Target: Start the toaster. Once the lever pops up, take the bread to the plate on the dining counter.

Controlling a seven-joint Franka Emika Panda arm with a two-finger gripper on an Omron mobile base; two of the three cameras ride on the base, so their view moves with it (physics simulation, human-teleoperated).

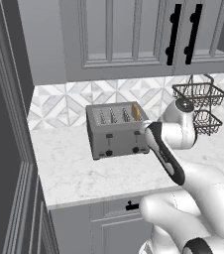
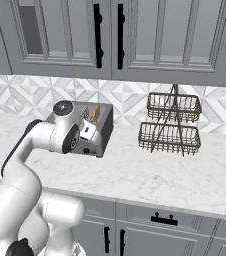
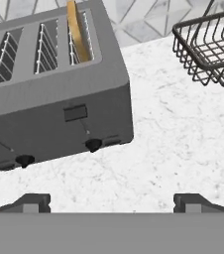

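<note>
The grey toaster (image 1: 115,130) stands on the marble countertop (image 1: 84,173) against the tiled wall. The bread (image 3: 77,31) stands upright in its rightmost slot, its top poking out, and also shows as a bread edge (image 1: 136,112) from the left base. The lever (image 3: 76,113), the right-hand black tab, sits at the top of its track. My gripper (image 3: 111,203) hovers in front of and above the toaster (image 3: 59,94), open, with nothing between its fingertips (image 3: 32,202). The plate and the dining counter are out of view.
A two-tier black wire basket (image 2: 171,125) stands on the countertop to the right of the toaster (image 2: 101,131). Grey wall cabinets (image 2: 110,35) hang above. A tall dark cabinet side (image 1: 5,149) closes off the left end.
</note>
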